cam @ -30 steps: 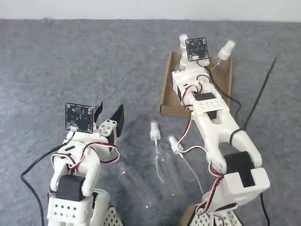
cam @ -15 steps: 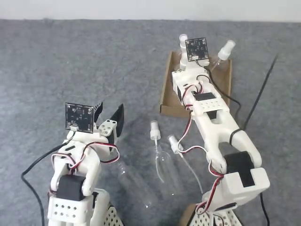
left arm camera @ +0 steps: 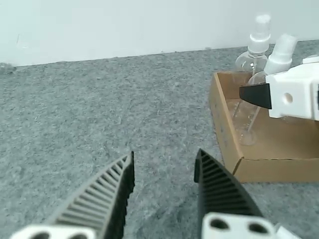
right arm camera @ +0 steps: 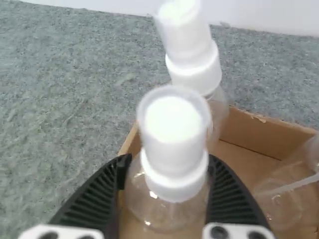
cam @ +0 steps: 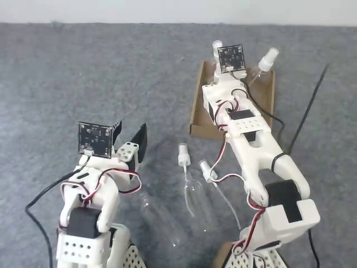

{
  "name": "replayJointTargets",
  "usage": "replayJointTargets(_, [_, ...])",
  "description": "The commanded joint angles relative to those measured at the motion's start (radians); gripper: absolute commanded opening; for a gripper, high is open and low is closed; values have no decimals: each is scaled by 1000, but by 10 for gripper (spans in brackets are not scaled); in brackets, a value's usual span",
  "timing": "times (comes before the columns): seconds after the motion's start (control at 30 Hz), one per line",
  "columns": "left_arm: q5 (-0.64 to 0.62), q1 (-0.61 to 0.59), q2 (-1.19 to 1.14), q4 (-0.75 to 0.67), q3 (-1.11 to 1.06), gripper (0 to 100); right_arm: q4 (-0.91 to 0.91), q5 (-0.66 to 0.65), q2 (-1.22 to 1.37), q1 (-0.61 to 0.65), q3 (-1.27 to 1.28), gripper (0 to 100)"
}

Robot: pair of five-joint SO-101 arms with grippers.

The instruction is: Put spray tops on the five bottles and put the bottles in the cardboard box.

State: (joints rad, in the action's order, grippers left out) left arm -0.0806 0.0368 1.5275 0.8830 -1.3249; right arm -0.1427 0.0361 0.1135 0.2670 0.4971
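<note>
Since half a second ago the right arm has edged slightly sideways; the left arm has kept still. The right end effector [right arm camera: 168, 162] is letting go of a clear plastic bottle with a white spray top [right arm camera: 173, 144], its black fingers [right arm camera: 107, 184] opening on both sides of the bottle's shoulder. The bottle stands upright inside the shallow brown cardboard box [right arm camera: 259, 132], just beside another capped bottle [right arm camera: 192, 50]. The left end effector [left arm camera: 164, 157] is partly open and holds nothing above the grey carpeted surface [cam: 83, 72]. Two uncapped bottles [cam: 192, 192] lie on the surface between the arms.

Clear spray-topped bottle [right arm camera: 172, 149] in cardboard box [right arm camera: 251, 133]
</note>
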Motion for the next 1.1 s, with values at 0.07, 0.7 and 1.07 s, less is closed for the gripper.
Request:
replayJointTargets(0.07, [12,5,-5,-25,4,180,-10,5,-15,5,-48,186])
replayJointTargets(0.7, [12,5,-5,-25,4,180,-10,5,-16,41,-54,188])
replayJointTargets(1.07, [12,5,-5,-25,4,180,-8,6,-16,36,-54,255])
